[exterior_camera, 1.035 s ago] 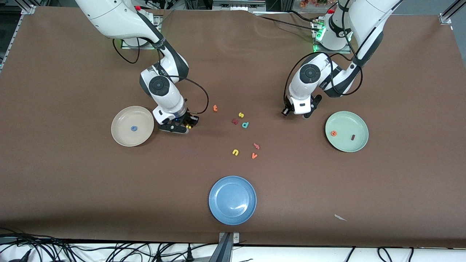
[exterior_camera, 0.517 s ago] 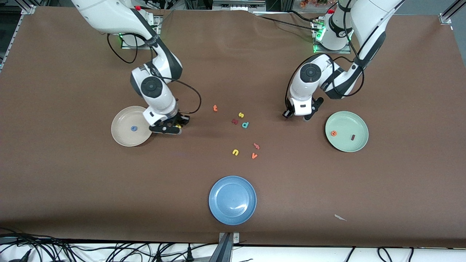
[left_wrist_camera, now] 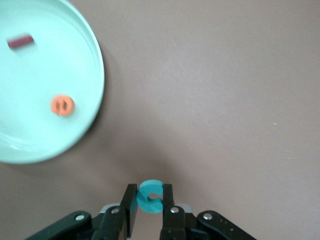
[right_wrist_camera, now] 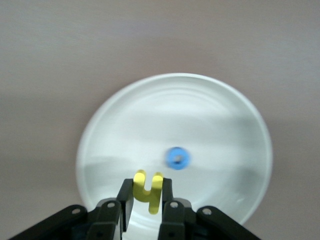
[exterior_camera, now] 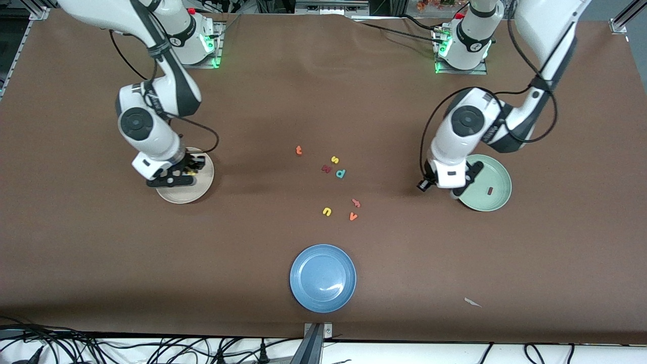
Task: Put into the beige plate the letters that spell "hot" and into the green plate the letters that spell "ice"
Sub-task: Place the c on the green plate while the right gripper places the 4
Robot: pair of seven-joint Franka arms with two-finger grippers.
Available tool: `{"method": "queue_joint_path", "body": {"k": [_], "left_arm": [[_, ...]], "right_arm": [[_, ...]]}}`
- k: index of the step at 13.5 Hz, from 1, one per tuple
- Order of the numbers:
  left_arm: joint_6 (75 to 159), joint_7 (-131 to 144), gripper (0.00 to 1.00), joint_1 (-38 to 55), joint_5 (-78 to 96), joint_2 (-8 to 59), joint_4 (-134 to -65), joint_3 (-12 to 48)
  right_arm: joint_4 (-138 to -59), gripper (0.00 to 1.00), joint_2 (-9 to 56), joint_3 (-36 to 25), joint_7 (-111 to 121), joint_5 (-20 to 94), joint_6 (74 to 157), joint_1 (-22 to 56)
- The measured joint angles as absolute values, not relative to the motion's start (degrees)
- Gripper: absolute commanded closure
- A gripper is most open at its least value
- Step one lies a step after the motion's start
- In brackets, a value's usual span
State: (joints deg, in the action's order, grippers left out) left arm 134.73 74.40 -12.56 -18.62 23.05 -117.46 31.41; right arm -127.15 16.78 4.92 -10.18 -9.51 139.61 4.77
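Note:
My right gripper (exterior_camera: 188,173) hangs over the beige plate (exterior_camera: 191,194), shut on the yellow h (right_wrist_camera: 148,190). The blue o (right_wrist_camera: 177,157) lies in that plate, hidden under the arm in the front view. My left gripper (left_wrist_camera: 150,201) is shut on the teal c (left_wrist_camera: 150,196) and hangs over the table just beside the rim of the green plate (exterior_camera: 494,172). The dark red i (exterior_camera: 490,191) and the orange e (left_wrist_camera: 62,105) lie in the green plate. The orange t (exterior_camera: 298,149) lies on the table near the middle.
Loose letters lie mid-table: a yellow s (exterior_camera: 334,160), a dark red letter (exterior_camera: 326,169), a teal p (exterior_camera: 340,173), a yellow u (exterior_camera: 327,211), an orange v (exterior_camera: 353,216) and another orange letter (exterior_camera: 356,203). A blue plate (exterior_camera: 323,277) sits nearest the front camera.
My right gripper carried the yellow h from beside the beige plate to over it. My left gripper moved with the teal c to the green plate's rim.

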Motion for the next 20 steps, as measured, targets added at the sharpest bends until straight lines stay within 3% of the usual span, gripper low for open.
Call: {"method": "queue_joint_path", "body": {"k": [4, 6, 8, 9, 10, 11, 16, 20], "left_arm": [[117.35, 44.64, 1.0, -20.1, -14.01, 23.03, -111.48, 31.34], [114.64, 32.4, 1.0, -24.21, -13.84, 23.59, -111.84, 31.2], [114.67, 25.24, 0.98, -27.11, -13.84, 25.98, -112.68, 30.96], [115.12, 23.86, 0.79, -27.67, -14.02, 27.66, -112.74, 30.86], [115.94, 23.25, 0.44, -27.86, -14.36, 29.24, -112.74, 30.86], [116.54, 23.14, 0.0, -27.86, -14.52, 30.49, -112.72, 30.88], [115.77, 23.05, 0.0, -27.91, -14.55, 30.24, -109.35, 31.74], [98.96, 23.05, 0.0, -27.51, -14.54, 28.25, -96.0, 34.99]], "right_arm": [[-127.68, 0.7, 16.78, 5.0, -9.76, -8.94, 140.14, 4.79], [-127.69, 0.6, 16.78, 5.23, -9.99, -8.02, 140.14, 4.85], [-127.71, 0.58, 16.78, 5.94, -11.62, -7.67, 140.15, 4.85], [-127.71, 0.5, 16.78, 6.99, -13.53, -7.56, 140.16, 4.85], [-127.71, 0.45, 16.78, 8.66, -16.65, -7.53, 140.26, 4.87], [-127.71, 0.36, 16.78, 10.81, -20.47, -7.53, 140.43, 4.96], [-127.69, 0.33, 17.17, 14.91, -35.62, -7.51, 143.85, 10.13], [-125.48, 0.33, 20.24, 15.68, -49.16, -7.53, 147.38, 18.08]]}}
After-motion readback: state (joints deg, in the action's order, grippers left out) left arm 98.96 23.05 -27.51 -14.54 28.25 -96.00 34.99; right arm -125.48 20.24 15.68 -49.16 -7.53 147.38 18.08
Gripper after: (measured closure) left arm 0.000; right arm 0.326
